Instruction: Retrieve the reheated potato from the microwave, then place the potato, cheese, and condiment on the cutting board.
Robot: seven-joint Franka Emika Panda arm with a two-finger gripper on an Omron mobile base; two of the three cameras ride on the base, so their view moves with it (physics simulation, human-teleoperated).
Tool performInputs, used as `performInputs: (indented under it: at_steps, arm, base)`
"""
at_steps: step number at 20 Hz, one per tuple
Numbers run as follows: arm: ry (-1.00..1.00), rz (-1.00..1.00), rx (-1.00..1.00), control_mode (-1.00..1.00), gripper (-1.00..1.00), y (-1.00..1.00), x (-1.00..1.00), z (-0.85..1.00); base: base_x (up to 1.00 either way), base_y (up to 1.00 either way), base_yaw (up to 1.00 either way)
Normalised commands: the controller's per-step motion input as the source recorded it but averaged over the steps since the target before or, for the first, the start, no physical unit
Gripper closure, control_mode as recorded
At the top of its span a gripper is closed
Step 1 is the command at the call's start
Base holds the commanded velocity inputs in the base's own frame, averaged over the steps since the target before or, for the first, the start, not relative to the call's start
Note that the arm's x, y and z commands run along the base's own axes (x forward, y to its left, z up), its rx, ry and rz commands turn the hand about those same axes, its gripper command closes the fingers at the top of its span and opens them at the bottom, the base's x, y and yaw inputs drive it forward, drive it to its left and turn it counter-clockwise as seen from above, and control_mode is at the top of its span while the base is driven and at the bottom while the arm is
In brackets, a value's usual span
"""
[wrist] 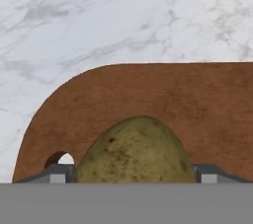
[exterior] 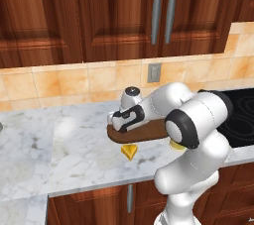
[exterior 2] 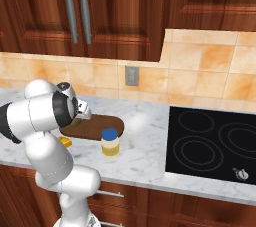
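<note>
Potato first: the olive-brown, speckled oval potato (wrist: 134, 150) sits between the two dark fingertips (wrist: 55, 172) of the pincer (wrist: 133, 176), and the pincer looks clenched on the potato, its jaws standing wide around the lump. Below and beyond it lies the dark brown wooden oval cutting board (wrist: 148, 99), its long axis running from 9 to 3 o'clock in the hand view, with its rounded end and hanging hole toward 8 o'clock. I judge the potato is directly above the board, so the coming move is a short descent and a release; whether it already touches the wood I cannot tell.

From behind, the white arm is folded low over the marble table (exterior: 59, 144), elbow bulging toward me, wrist pointing down. The bright yellow cheese wedge (exterior: 130, 151) lies on the table just beside the board's near edge. The pale yellow condiment bottle (exterior 2: 110, 142) with its blue-and-white cap stands close to the board's right end, off the wood.
</note>
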Motion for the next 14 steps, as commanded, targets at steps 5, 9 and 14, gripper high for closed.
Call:
performInputs:
  at_steps: [5,9,14]
  arm:
    - [0.00,-0.02,0.00,-1.00,-1.00,0.00,0.00,-0.12]
    - [-0.01,-0.07,0.00,-1.00,-1.00,0.00,-0.03,-0.02]
    - [-0.09,-0.07,0.00,-1.00,-1.00,0.00,-0.08,0.00]
  base:
    - [0.00,0.00,0.00]
    - [0.00,0.00,0.00]
    - [0.00,0.00,0.00]
